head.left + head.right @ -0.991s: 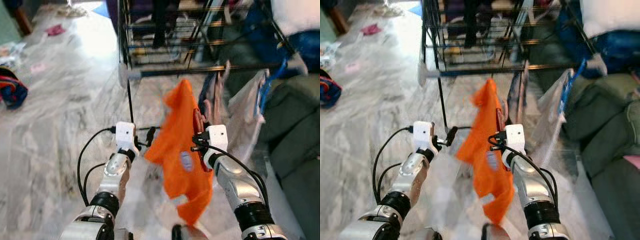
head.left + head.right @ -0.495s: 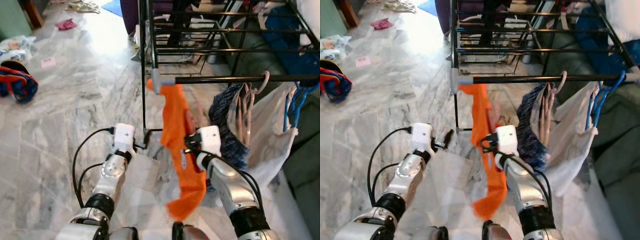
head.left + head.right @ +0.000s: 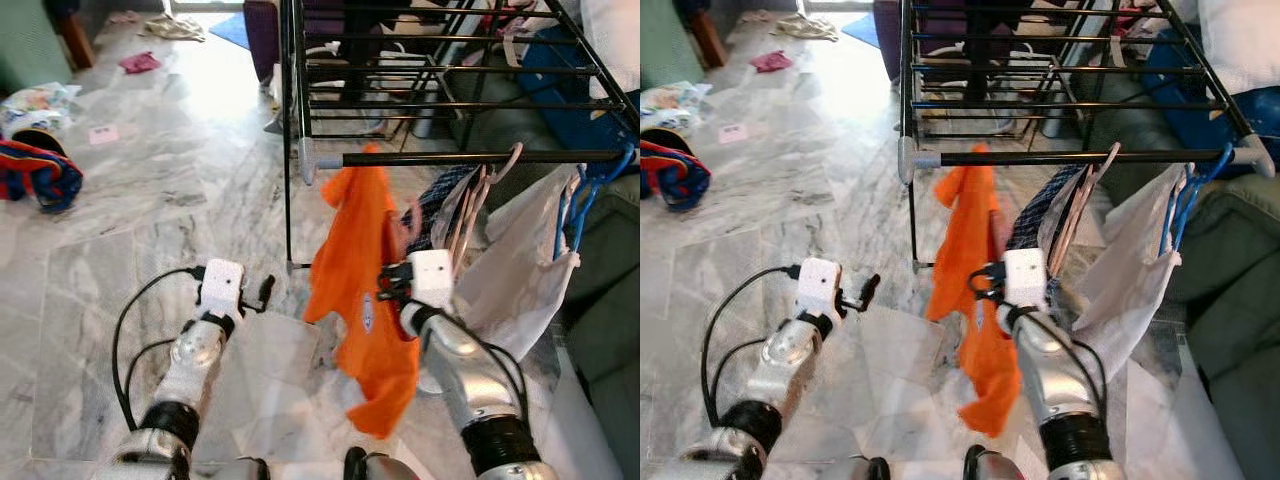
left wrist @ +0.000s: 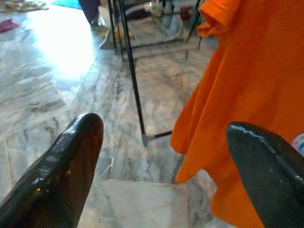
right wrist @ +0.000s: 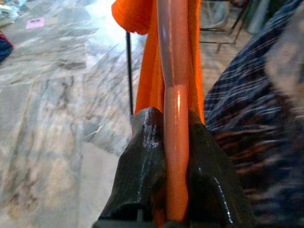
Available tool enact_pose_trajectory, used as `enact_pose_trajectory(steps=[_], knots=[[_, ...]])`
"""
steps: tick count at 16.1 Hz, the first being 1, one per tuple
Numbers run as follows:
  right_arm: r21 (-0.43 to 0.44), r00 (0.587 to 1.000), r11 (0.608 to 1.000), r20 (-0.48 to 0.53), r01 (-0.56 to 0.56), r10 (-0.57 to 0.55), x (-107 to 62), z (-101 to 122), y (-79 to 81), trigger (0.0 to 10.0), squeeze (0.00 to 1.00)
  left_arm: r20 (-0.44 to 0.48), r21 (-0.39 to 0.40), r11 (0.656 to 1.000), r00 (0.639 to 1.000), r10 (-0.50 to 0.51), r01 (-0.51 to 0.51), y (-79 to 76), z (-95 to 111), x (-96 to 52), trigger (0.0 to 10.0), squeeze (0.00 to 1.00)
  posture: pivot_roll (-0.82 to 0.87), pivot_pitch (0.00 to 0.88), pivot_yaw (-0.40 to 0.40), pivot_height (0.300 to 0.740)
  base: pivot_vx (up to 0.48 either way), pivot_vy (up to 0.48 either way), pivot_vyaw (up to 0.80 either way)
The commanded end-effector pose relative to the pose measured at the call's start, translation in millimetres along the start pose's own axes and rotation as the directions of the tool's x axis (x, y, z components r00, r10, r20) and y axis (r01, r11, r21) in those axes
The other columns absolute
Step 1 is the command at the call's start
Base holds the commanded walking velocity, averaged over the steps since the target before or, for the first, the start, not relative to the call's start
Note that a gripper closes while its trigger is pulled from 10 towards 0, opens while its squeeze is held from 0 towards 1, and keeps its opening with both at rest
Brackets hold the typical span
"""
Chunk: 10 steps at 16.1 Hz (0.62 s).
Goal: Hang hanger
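Hanger [image 5: 175, 142] clamped in right gripper [image 3: 398, 285]; orange shirt [image 3: 362, 290] has swung back just under rack rail [image 3: 470, 157], unhooked. Left gripper [image 4: 161, 161] open, idle.

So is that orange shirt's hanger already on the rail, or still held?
Still held: the right gripper is shut on the hanger, and the orange shirt hangs below the rail.

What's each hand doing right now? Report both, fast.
Left hand: open, holding nothing, low beside the orange shirt.
Right hand: closed on the orange hanger carrying that shirt, below the rack rail.
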State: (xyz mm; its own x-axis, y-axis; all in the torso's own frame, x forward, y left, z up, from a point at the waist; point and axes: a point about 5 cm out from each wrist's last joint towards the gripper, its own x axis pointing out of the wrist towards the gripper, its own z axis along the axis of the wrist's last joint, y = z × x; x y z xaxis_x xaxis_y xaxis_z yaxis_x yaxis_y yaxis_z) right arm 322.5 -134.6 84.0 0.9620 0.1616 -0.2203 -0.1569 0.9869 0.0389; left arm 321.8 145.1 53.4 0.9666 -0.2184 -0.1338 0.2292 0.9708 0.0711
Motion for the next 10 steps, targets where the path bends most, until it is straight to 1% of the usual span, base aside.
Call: enact_pose_trajectory(steps=[1,2,3,4,5,6,7,10], knots=[[0.012,0.998,1.000,0.054,0.015,-0.016,2.8,14,-5.1,10.0,0.00,0.048,-0.001,1.000,0.999,-0.006,0.006,-3.6,7,0.2,10.0,0.00,-0.03,0.100,-0.014,0.740,0.000,0.000,0.00],[0.013,0.998,1.000,0.056,0.012,-0.013,4.7,17,-7.1,10.0,0.00,0.084,-0.006,1.000,0.996,-0.002,0.002,-7.2,11,-0.2,10.0,0.00,-0.03,0.108,-0.015,0.740,0.000,0.000,0.00],[0.009,0.998,1.000,0.061,0.009,-0.009,8.5,22,-8.1,10.0,0.00,0.121,0.007,1.000,0.993,-0.010,0.009,-11.5,14,-2.1,10.0,0.00,-0.03,0.116,-0.014,0.740,0.000,0.000,0.00],[0.010,0.998,1.000,0.062,0.010,-0.010,9.8,24,-8.6,10.0,0.00,0.133,0.021,1.000,0.991,-0.009,0.006,-12.4,15,-2.6,10.0,0.00,-0.03,0.117,-0.014,0.740,0.000,0.000,0.00],[0.031,0.998,1.000,0.070,-0.001,-0.002,14.2,30,-7.5,10.0,0.00,0.129,-0.001,1.000,0.992,-0.008,0.008,-14.0,14,-3.4,10.0,0.00,-0.02,0.122,-0.014,0.740,0.000,0.000,0.00],[0.035,0.997,0.999,0.071,-0.017,0.015,22.1,39,-4.4,10.0,0.00,0.126,-0.029,0.999,0.992,0.024,-0.020,-14.3,12,-5.6,10.0,0.00,-0.01,0.126,-0.018,0.740,0.000,0.000,0.00],[0.059,0.997,0.998,0.073,-0.021,0.017,28.1,46,-3.0,10.0,0.00,0.122,-0.044,0.999,0.992,0.028,-0.023,-16.8,11,-7.4,10.0,0.00,0.00,0.129,-0.021,0.740,0.000,0.000,0.00],[0.051,0.997,0.997,0.054,-0.053,0.051,40.5,59,2.8,10.0,0.00,0.131,-0.054,0.998,0.991,-0.002,0.010,-24.8,11,-10.4,10.0,0.00,0.01,0.136,-0.021,0.740,0.000,0.000,0.00]])
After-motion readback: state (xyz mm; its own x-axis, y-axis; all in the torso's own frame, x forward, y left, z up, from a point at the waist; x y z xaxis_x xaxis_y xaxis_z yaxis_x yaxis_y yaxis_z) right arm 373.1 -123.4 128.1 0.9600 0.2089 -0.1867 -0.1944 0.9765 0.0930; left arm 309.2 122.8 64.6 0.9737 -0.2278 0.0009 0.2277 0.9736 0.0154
